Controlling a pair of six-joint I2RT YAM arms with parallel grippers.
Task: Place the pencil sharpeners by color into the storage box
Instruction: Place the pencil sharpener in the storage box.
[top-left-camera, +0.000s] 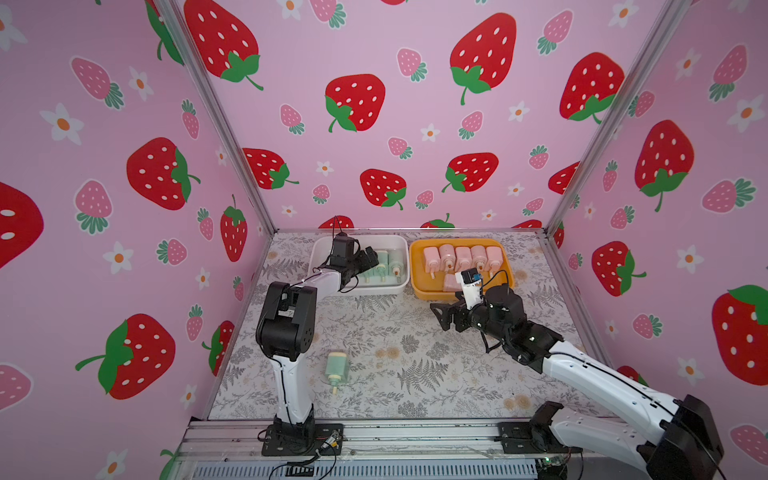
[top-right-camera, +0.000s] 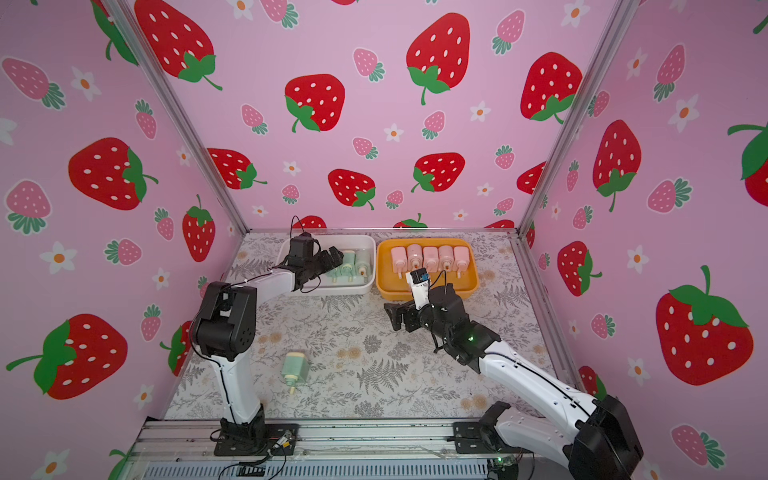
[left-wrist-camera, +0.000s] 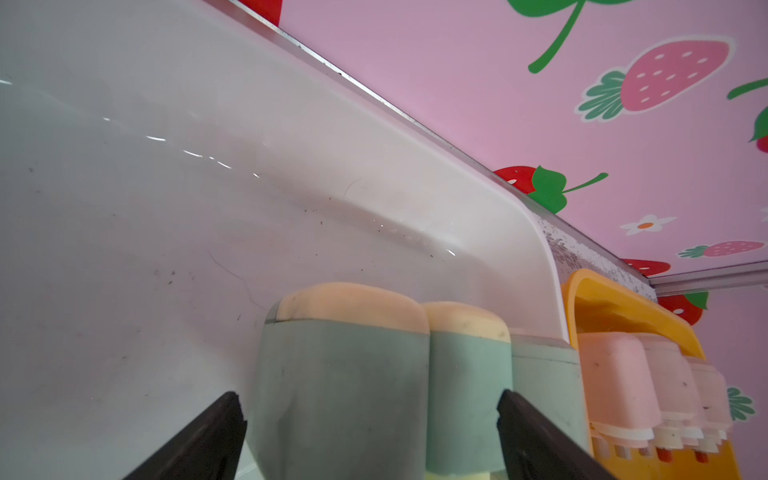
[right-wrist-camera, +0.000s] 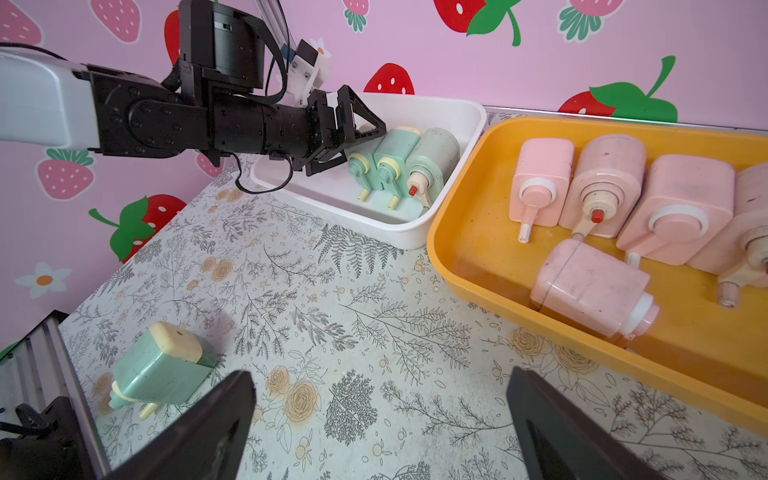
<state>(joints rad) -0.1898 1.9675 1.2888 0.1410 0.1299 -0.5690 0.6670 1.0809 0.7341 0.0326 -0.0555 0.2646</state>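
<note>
Three mint green pencil sharpeners (top-left-camera: 388, 264) stand in a row in the white storage box (top-left-camera: 357, 289). My left gripper (left-wrist-camera: 369, 399) reaches into that box, open, its jaws either side of two of them (left-wrist-camera: 345, 374) without pinching. Several pale pink sharpeners (top-left-camera: 463, 257) line the orange tray (top-left-camera: 457, 296), and one more (right-wrist-camera: 590, 286) lies on its side in front of them. Another green sharpener (top-left-camera: 336, 368) lies on the table near the left arm's base. My right gripper (right-wrist-camera: 380, 376) hangs open and empty over the table, in front of the orange tray.
The two containers sit side by side against the back wall, white one on the left. Strawberry-patterned walls close in the back and both sides. An aluminium rail (top-left-camera: 374, 436) with both arm bases runs along the front. The left arm's elbow (top-left-camera: 286, 324) rises beside the loose green sharpener.
</note>
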